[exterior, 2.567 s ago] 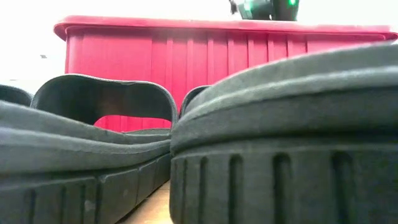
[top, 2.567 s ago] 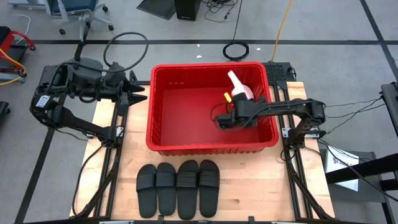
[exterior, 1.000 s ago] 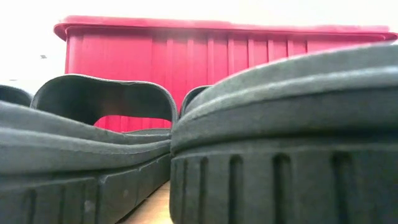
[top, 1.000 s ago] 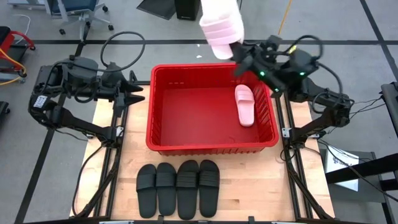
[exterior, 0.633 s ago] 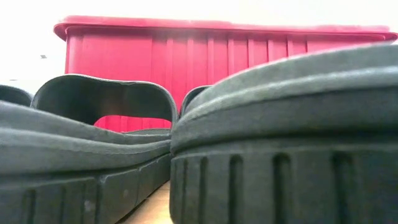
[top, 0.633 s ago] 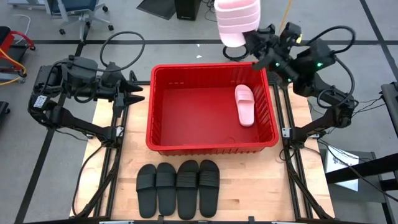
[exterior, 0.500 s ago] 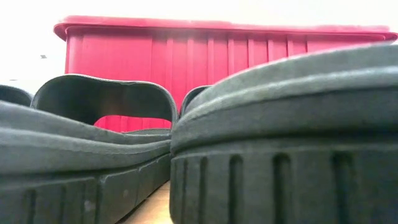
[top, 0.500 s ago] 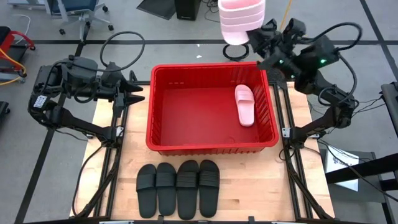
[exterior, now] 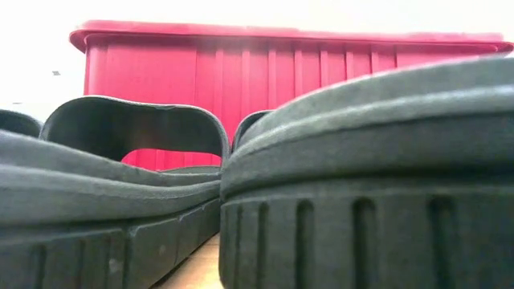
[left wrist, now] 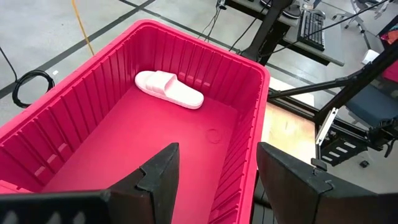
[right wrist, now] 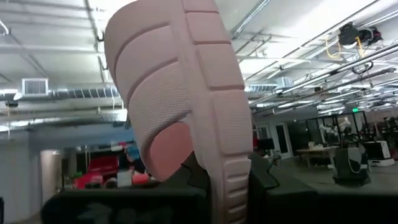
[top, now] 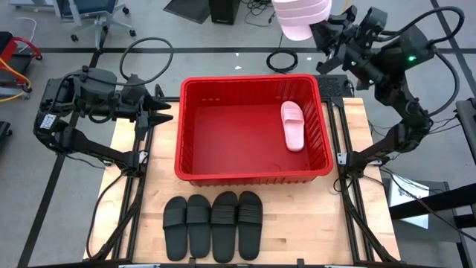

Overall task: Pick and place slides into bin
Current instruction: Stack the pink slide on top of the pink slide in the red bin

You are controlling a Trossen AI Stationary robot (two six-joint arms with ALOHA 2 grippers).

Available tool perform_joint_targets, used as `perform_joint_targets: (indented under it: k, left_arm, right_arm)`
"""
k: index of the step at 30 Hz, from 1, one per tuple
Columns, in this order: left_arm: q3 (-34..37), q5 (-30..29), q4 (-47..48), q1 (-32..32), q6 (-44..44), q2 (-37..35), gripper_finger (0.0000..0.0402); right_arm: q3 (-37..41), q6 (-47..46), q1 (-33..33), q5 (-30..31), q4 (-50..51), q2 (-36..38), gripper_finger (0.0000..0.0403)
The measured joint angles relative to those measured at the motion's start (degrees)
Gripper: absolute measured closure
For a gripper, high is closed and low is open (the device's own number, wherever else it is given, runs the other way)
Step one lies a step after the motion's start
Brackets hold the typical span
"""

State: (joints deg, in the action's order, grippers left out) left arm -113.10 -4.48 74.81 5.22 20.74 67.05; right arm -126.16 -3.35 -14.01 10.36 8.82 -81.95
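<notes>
The red bin [top: 253, 176] stands mid-table, and one pale pink slide [top: 292, 125] lies sole down on its floor by the right wall; the left wrist view shows that slide [left wrist: 169, 89] too. My right gripper [top: 324, 34] is raised above and beyond the bin's far right corner, shut on a second pink slide [top: 301, 16]. Several black slides [top: 212, 225] lie side by side, soles down, by the table's near edge. My left gripper [top: 161, 112] waits open beside the bin's left wall. My right gripper pinches the pink slide at its lower end [right wrist: 219, 177] between its two fingers; the dark fingers hide the exact spot. The gripper slants upward. The slide stands up out of the fingers, strap and side edge toward the wrist camera, lifted clear of bin and table.
The low view is filled by the black slides [exterior: 361, 185], with the bin's ribbed wall [exterior: 289, 64] behind them. Bare wooden table [top: 357, 216] lies right of the black slides. Cables and a coiled cord [top: 282, 59] lie on the floor beyond the far edge.
My right gripper has risen and swung toward the table's far right corner, tipping up and rolling, with the pink slide still in its fingers. The slide has risen from inside the bin to high above its far right corner.
</notes>
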Motion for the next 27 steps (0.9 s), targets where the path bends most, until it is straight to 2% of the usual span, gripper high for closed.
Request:
perform_joint_targets:
  k: [5,11,13,16,24,27]
  left_arm:
    - [0.0,-0.3,-0.1,0.0,0.1,0.0,0.0195]
    - [0.0,-0.5,-0.1,0.0,0.4,0.0,0.0195]
    - [0.0,-0.6,-0.1,0.0,0.5,0.0,0.0195]
    - [0.0,-0.8,-0.1,0.0,0.6,0.0,0.0195]
    - [0.0,-1.2,-0.1,0.0,1.1,0.1,0.0195]
    - [0.0,-1.5,-0.1,0.0,1.2,0.1,0.0195]
  right_arm:
    - [-1.5,2.0,0.0,0.3,4.2,-1.4,0.0375]
    - [-1.4,3.6,0.0,4.1,15.7,-2.1,0.0375]
    - [-1.4,5.0,0.0,7.2,19.3,-2.1,0.0375]
    - [-1.4,7.7,0.8,13.3,25.4,-2.1,0.0375]
    - [-1.4,13.8,5.1,38.0,38.4,-3.1,0.0375]
    - [-1.4,15.5,6.4,42.2,39.1,-3.3,0.0375]
